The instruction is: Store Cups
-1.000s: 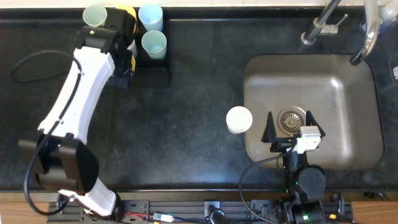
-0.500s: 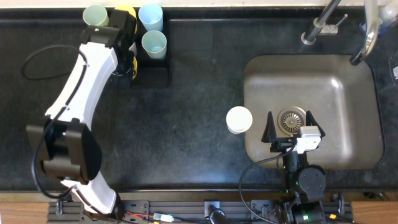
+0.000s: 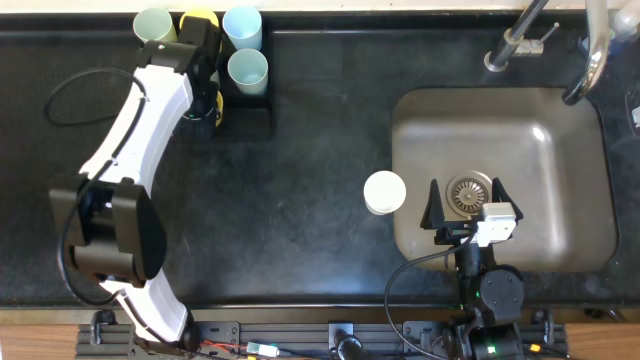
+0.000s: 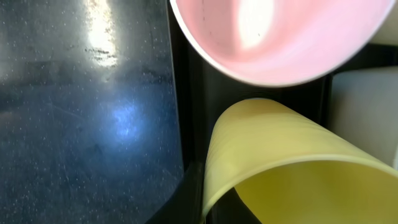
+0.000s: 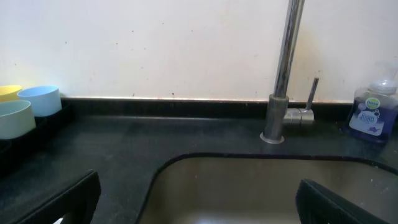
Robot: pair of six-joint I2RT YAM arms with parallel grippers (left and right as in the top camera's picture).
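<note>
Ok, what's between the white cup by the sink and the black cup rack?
Only bare counter between white cup and rack, per the top view.

the right gripper has its two dark fingers set far apart in the lower corners of the frame, with the steel sink across the lower middle between them. a black speckled counter runs from the sink's rim to a white wall in the upper half. a chrome tap rises right of centre, with a small lever just beside it. a blue soap bottle stands at the right edge. at the left edge, close together, are a yellow cup, a blue cup and a pale green cup.
</note>
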